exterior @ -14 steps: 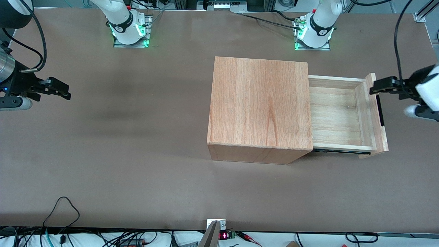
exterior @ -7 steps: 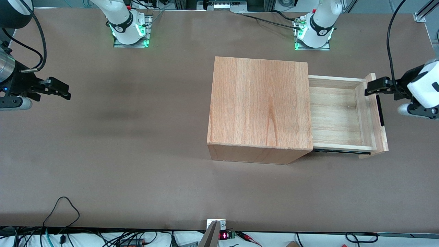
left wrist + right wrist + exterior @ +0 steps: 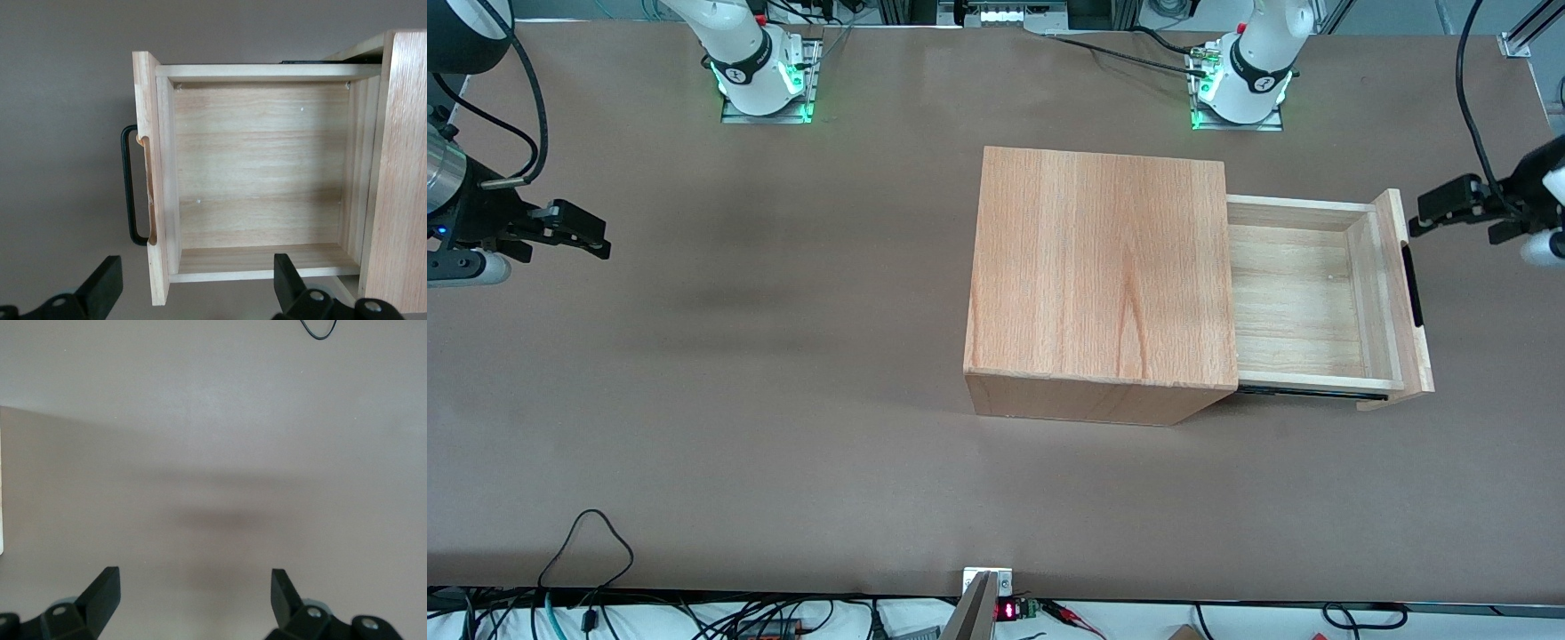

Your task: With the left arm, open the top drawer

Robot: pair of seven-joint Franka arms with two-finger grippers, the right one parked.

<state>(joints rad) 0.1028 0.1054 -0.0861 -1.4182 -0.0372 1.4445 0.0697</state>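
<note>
One drawer: the top drawer [image 3: 1303,298] stands pulled well out of the cabinet [image 3: 1100,280], its tray bare.
Progress: opening looks done; what remains, at most, is for the arm to move clear.
Gripper: the left arm's gripper [image 3: 1416,219] hangs just beside the front panel, apart from the black handle [image 3: 130,187].
Fingers: spread wide, holding nothing [image 3: 101,285].
Hidden: the lower panel and the drawer runners barely show; the left arm [image 3: 1538,200] is cut off at the frame edge.
Bench: brown bench [image 3: 783,400].
</note>
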